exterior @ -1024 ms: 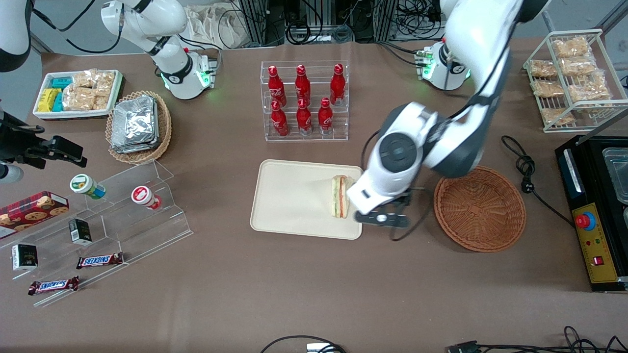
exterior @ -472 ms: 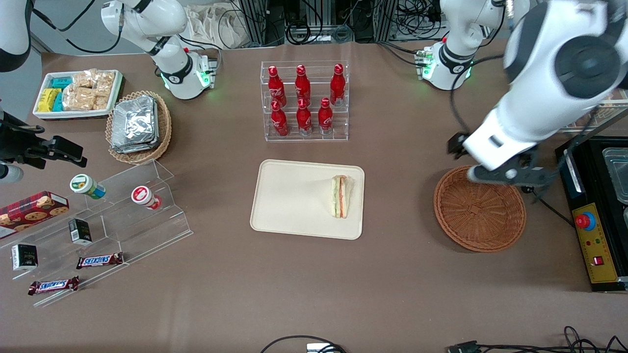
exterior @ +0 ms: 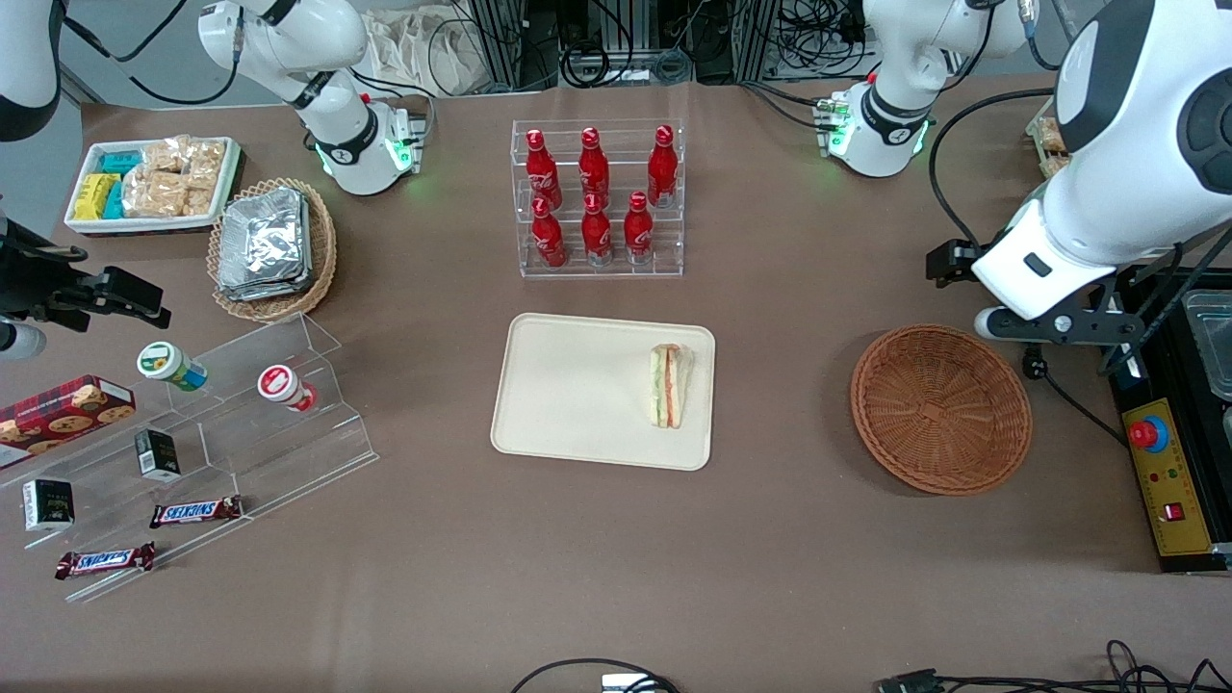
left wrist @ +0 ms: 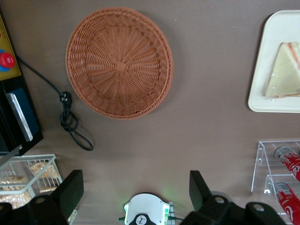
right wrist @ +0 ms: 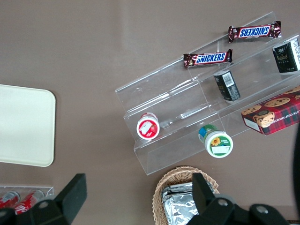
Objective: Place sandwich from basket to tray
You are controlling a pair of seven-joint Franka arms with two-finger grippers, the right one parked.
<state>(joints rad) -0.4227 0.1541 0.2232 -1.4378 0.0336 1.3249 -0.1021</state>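
The worktop (exterior: 616, 577) is carrying the tray (exterior: 558, 385), and the sandwich (exterior: 671, 385) is lying on it at the edge toward the basket (exterior: 941, 409). My hand (left wrist: 136, 190) is hovering, fingers spread apart and holding nothing, near the basket at my arm's end.

Reddish-brown woven basket (exterior: 941, 410), cream-beige tray (exterior: 568, 395), pale white sandwich (exterior: 671, 385) with green and red-orange stripes (filling along its edge), black-fingered gripper (left wrist: 136, 190) up above a plain brown table (exterior: 616, 539).
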